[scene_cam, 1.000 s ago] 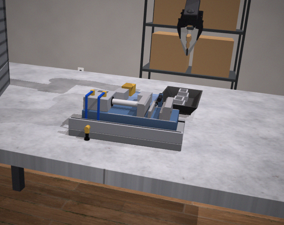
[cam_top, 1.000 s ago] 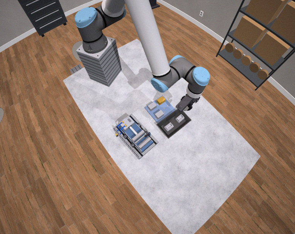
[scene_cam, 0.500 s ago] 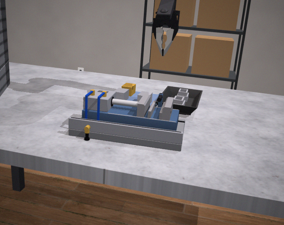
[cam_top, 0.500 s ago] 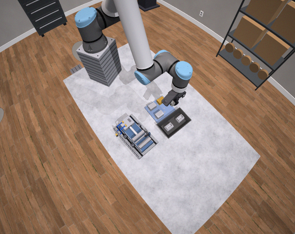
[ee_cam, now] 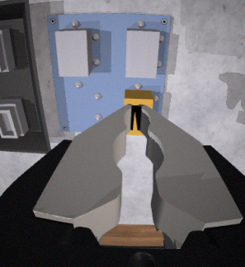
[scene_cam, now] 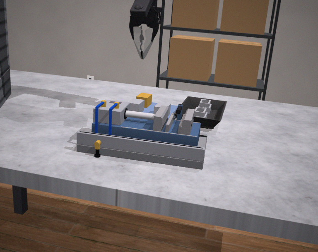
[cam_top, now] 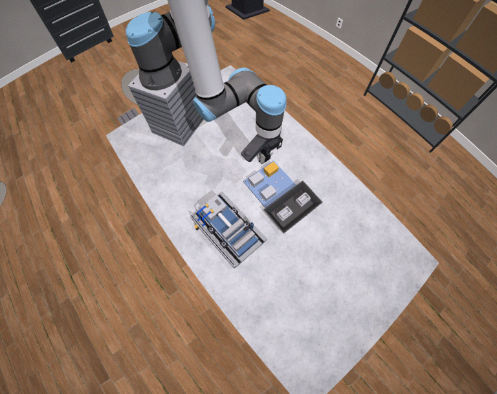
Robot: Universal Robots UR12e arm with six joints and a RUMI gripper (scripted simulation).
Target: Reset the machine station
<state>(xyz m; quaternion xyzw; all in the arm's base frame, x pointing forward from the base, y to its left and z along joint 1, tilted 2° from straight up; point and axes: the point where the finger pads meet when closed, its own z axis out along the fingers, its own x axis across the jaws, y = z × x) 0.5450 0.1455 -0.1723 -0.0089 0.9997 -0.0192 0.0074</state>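
Note:
My gripper (cam_top: 263, 159) (scene_cam: 142, 57) (ee_cam: 134, 107) is shut and empty, high above the brass blank's end of the infeed plate (cam_top: 288, 187) (ee_cam: 73, 105). The yellow brass blank (cam_top: 271, 169) (scene_cam: 144, 97) (ee_cam: 138, 95) lies on the plate, partly behind my fingertips in the wrist view. One gray blank (cam_top: 255, 178) (ee_cam: 142, 53) lies beside it; another gray blank (cam_top: 268, 192) (ee_cam: 73, 53) lies nearer the tray. Two finished parts (cam_top: 303, 198) (cam_top: 284, 213) lie pocket up in the black tray (cam_top: 294, 213) (ee_cam: 35, 82). The vise (cam_top: 220, 222) (scene_cam: 142, 135) shows no blank between its jaws.
The vise stands beside the plate and tray, with blue hoses (scene_cam: 110, 120) rising at one end. Its fixed jaw (scene_cam: 187, 121) and moving jaw (scene_cam: 160, 118) stand up from the base. The tray adjoins the plate. A shelf with boxes (cam_top: 448, 4) stands beyond the table.

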